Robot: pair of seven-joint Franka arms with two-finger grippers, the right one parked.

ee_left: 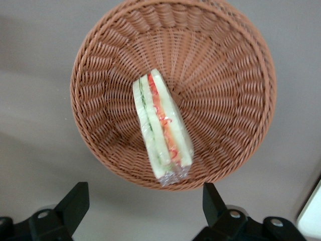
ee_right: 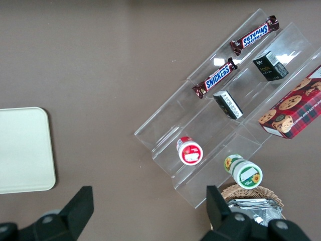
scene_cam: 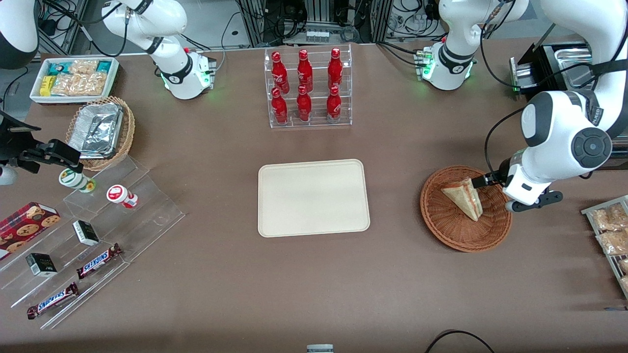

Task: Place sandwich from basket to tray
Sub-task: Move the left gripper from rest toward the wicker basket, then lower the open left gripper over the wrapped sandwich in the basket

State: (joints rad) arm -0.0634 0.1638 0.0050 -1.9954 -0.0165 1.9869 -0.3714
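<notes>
Sandwich [ee_left: 161, 128] lies in the basket [ee_left: 235, 65] just under my jaws [ee_left: 145, 211], which are spread and empty; I should drop straight, straddling its bread faces, and squeeze gently.

Gripper [ee_left: 143, 203] aloft, fingers [ee_left: 75, 201] apparently apart

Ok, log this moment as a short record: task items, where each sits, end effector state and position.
sandwich: lying in the basket, filling edge showing, not gripped
basket: on the table toward the working arm's end
tray: mid-table, nothing on it, nearer the front camera than the bottle rack
bottle rack: six red bottles, upright
end effector: open, hovering above the basket rim, fingers apart, touching nothing
task status: sandwich not yet picked up
</notes>
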